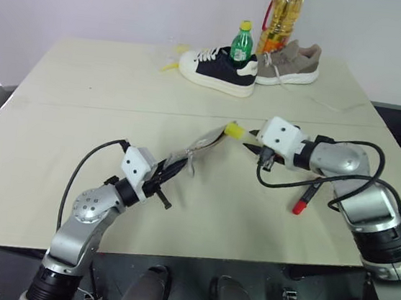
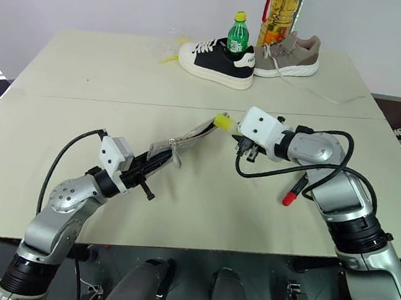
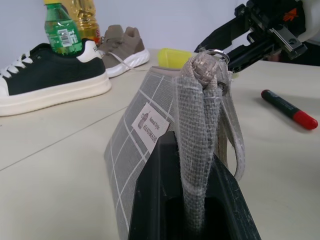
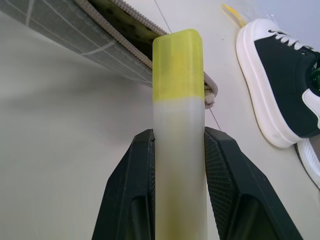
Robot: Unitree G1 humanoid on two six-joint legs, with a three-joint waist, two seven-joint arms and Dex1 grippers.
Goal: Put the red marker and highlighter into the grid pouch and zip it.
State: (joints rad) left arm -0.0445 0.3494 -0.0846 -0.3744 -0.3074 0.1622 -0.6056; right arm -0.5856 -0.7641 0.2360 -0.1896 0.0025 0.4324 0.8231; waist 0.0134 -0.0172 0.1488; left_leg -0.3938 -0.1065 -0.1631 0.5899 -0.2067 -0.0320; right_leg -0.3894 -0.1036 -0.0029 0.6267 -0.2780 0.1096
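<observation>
Left gripper (image 1: 159, 183) nearest, clenched on low end of grid pouch (image 1: 194, 153), lifting it off table (image 1: 56, 141); pouch slants up and away toward the right, zipper mouth open at top. Plenty bare tabletop along near edge and off to left. Right gripper (image 1: 253, 143) pinching highlighter (image 4: 178, 130), yellow cap aimed left at pouch mouth, just beside it. Red marker (image 1: 304, 199) lies flat under right arm, long axis running near-far. Far edge crowded: black shoe (image 1: 217, 69), tan shoe (image 1: 290, 64), green bottle (image 1: 241, 44), oil bottle (image 1: 282, 18).
</observation>
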